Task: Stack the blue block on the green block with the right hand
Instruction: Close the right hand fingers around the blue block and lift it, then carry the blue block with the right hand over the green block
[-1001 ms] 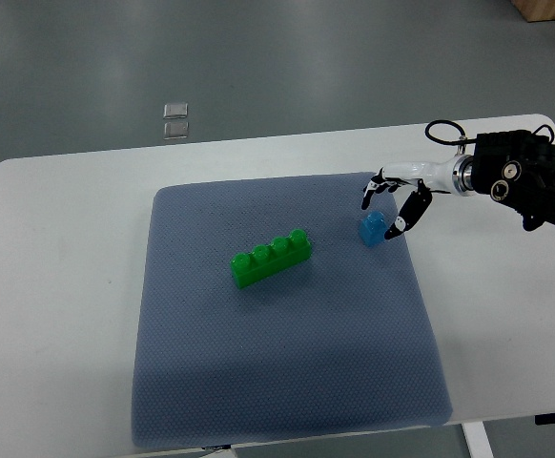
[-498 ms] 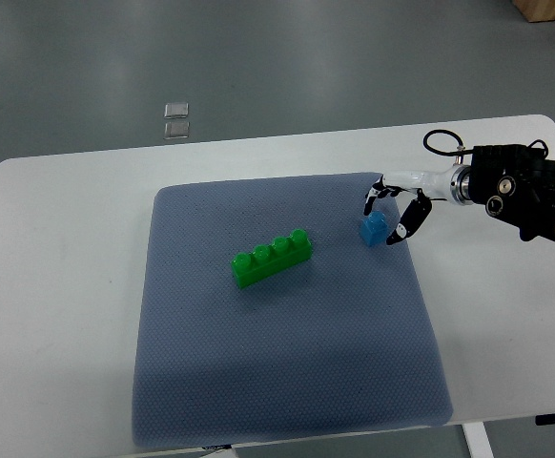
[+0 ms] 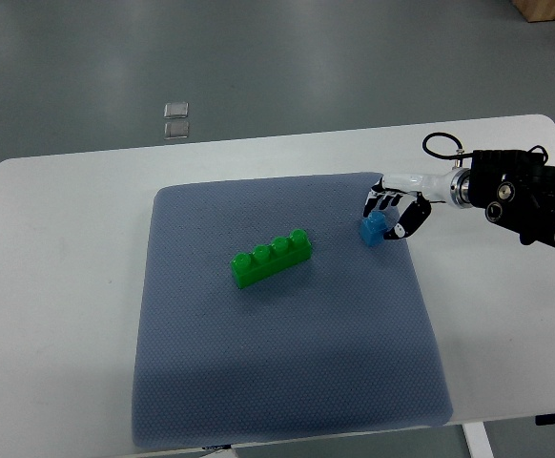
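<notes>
Filling most of the frame, a white counter [image 3: 58,286] is seen from above, with grey floor beyond its far edge. A blue-grey mat [image 3: 287,382] is laid over the middle of the counter, reaching under the hand and well out to its left and toward the camera. The right arm [image 3: 521,191] is brought in from the right edge, black at the wrist housing with a looped cable on top, then a white section leading to the hand. The green block [image 3: 272,258], long with four studs, is lying on the mat well to the left of the hand and slightly nearer the camera, angled, not touched by anything. The right hand [image 3: 392,205] is held over the mat's far right part, fingers [image 3: 380,200] curled down around the blue block. The blue block [image 3: 374,229] is found right at the hand, sitting on the mat just below and left of the fingertips; the hand is closed about it, thumb side on the right, other fingers at the top. The block is not lifted off the mat. Two small clear squares [image 3: 175,119] are seen on the floor, far off to the upper left of the hand.
</notes>
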